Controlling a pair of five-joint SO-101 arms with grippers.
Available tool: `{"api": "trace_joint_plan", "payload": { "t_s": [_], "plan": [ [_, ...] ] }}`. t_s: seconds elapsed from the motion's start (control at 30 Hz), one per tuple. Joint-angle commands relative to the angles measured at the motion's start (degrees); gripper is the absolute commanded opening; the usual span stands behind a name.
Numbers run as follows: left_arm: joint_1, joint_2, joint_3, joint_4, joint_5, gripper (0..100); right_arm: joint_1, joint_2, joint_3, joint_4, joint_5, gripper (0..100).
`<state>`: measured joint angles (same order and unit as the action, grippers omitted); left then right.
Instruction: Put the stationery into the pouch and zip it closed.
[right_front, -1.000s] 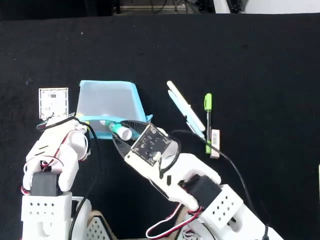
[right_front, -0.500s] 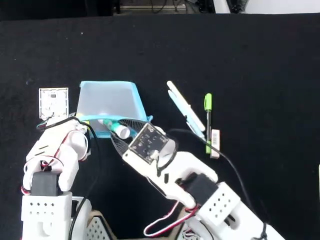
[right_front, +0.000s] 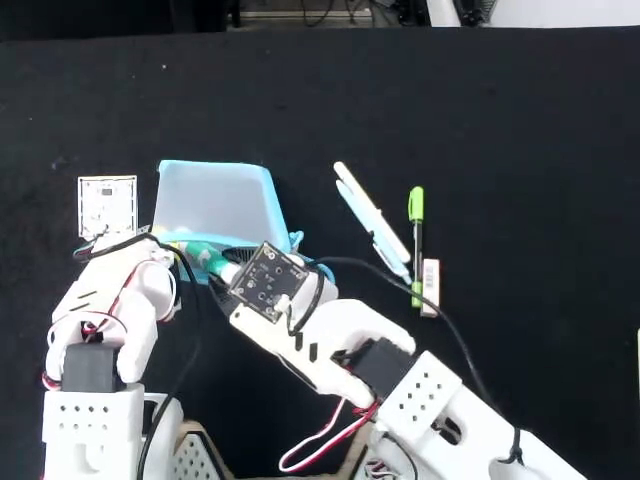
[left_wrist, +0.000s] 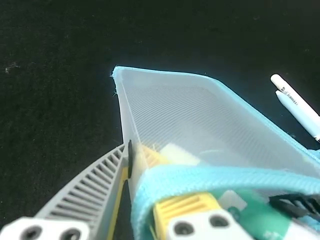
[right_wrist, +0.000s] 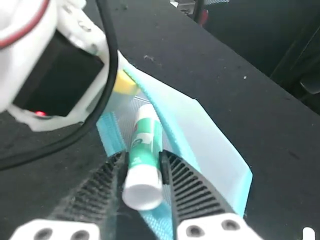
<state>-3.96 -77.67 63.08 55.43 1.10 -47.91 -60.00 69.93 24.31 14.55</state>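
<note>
The light-blue translucent pouch (right_front: 215, 203) lies left of centre with its mouth toward the arms. My left gripper (right_front: 172, 248) is shut on the pouch's near rim (left_wrist: 210, 175) and holds the mouth up. A green-and-white glue stick (right_front: 203, 256) sits between the black fingers of my right gripper (right_wrist: 142, 186), which is shut on it. The stick's tip pokes into the pouch (right_wrist: 200, 130) mouth. A white and yellow fingertip of my left gripper lies inside the pouch (left_wrist: 200, 120). Two white-and-blue pens (right_front: 370, 220), a green-capped pen (right_front: 416, 240) and a small white eraser (right_front: 430, 274) lie on the mat to the right.
A white square card (right_front: 107, 205) lies left of the pouch. The black mat (right_front: 480, 120) stretches open beyond and to the right. The right arm's body (right_front: 340, 350) and cable cross the near middle. Two white-and-blue pens appear beside the pouch in the left wrist view.
My right gripper has carried the glue stick leftward along the pouch's rim, bringing its tip into the mouth. The left arm and pouch have stayed put.
</note>
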Motion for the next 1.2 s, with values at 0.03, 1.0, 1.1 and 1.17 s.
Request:
{"api": "trace_joint_plan", "payload": {
  "t_s": [0.03,1.0,1.1,1.17],
  "plan": [
    [1.10,-0.79,-0.75,-0.26,0.44,3,-1.41,-0.40,-2.86,-0.18,0.26,9.5],
    [0.92,-0.79,-0.75,-0.26,0.44,3,10.73,-24.48,-19.38,30.33,0.26,13.8],
    [0.84,-0.79,-0.75,-0.26,0.44,3,18.81,-23.43,-19.38,29.27,0.62,13.7],
    [0.84,-0.79,-0.75,-0.26,0.44,3,23.12,-19.91,-18.51,26.37,0.62,13.7]
  ]
}}
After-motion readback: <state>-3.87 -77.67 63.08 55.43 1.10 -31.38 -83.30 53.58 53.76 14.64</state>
